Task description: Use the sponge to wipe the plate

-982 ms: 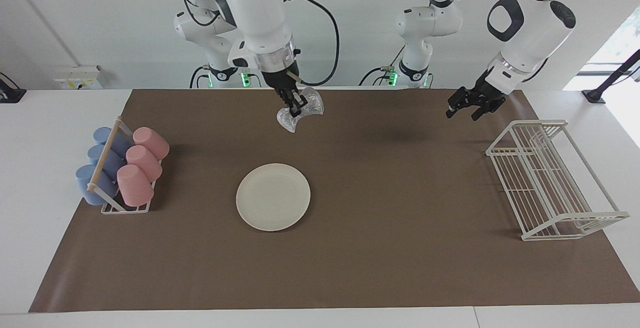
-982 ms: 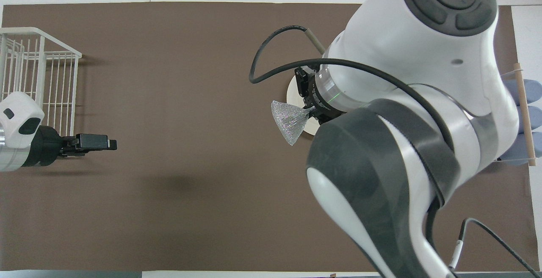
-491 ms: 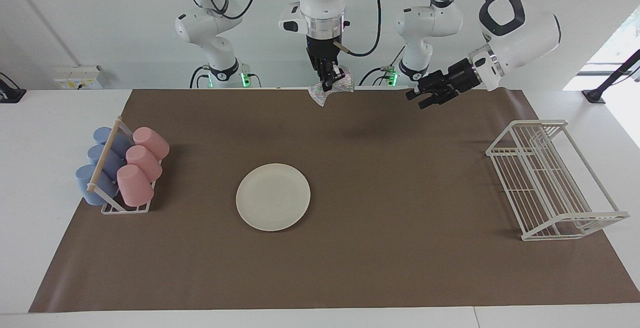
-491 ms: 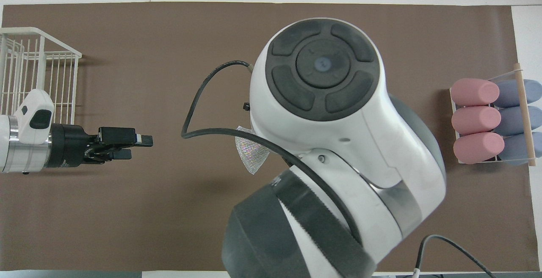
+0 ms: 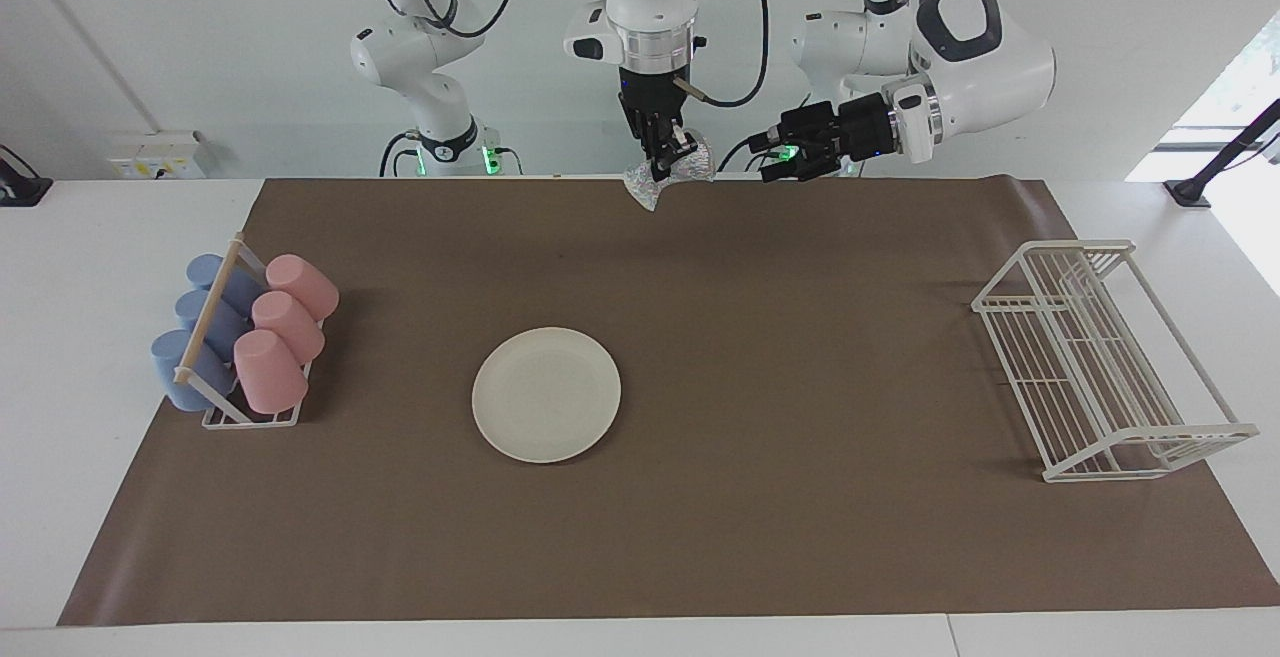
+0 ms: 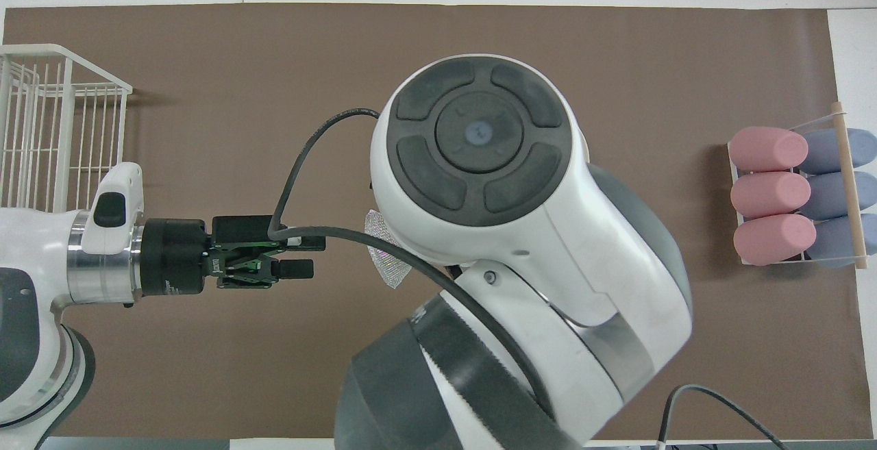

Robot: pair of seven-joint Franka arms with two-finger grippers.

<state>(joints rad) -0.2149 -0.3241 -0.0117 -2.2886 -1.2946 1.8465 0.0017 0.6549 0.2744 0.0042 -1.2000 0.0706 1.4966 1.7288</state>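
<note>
**A:** ok so where's everything at? The right pincer [image 5: 664,159] is up in the air over the robots' edge of the brown mat [image 5: 800,537], clenched on the sponge [image 5: 672,178], which dangles crumpled from its tips. A second ago it hung lower and more toward the right arm's end of the surface, so it has lifted and swung toward the middle.

**B:** yep, and half a second back it was already almost where it is now, barely any shift since. In the overhead view the right arm's big wrist covers the plate completely; only a corner of the sponge [image 6: 384,258] peeks out.

**A:** plate [image 5: 546,394] hasn't budged, flat on the mat, about mid-surface, well apart from the sponge.

**B:** left pincer [image 5: 768,159] is the one that really moved. It was over the mat near the wire rack [image 5: 1110,362] a second ago, tilted down. Now it's level, pointing sideways at the sponge, near it but not touching, fingers spread and nothing in them.

**A:** cup rack [image 5: 250,415] [image 5: 196,339] with the pink cups [image 5: 282,331] and blue cups is unchanged at the right arm's end.
</note>
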